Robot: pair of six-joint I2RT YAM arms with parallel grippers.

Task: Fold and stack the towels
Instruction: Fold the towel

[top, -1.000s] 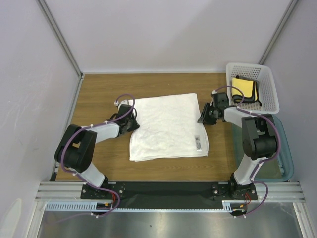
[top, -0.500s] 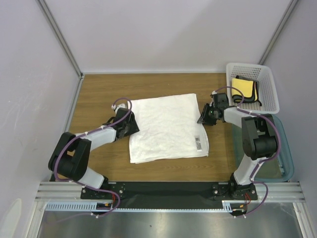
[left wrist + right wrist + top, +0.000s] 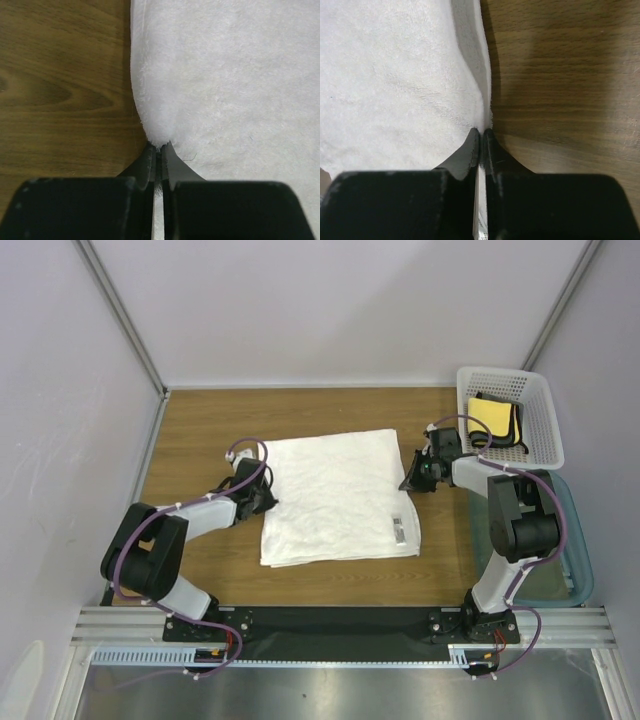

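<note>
The wooden table (image 3: 200, 420) is flat, brown and smooth. In the middle of it lies the white towel (image 3: 335, 495). It is big, soft and fluffy, and it is spread out flat in one wide, nearly square shape. It looks a little longer from 9 o'clock to 3 o'clock.

At about 2 o'clock from that towel sits a white plastic basket (image 3: 545, 430) full of little holes. A small yellow towel (image 3: 492, 418) with a dark edge lies folded inside it.

The left gripper (image 3: 262, 498) is at the big towel's 9 o'clock side. Its two black fingers are squeezed tight on the cloth edge, which bunches up at the tips. The right gripper (image 3: 412, 478) is at the 3 o'clock side, a bit toward the far end. Its fingers pinch that edge the same way.

So each arm has its own side, and the cloth lies between them. The next fold probably needs both sides to lift together, or the floppy cloth may sag and wrinkle.

A small tag (image 3: 398, 530) sits near the towel's 4 o'clock corner.
</note>
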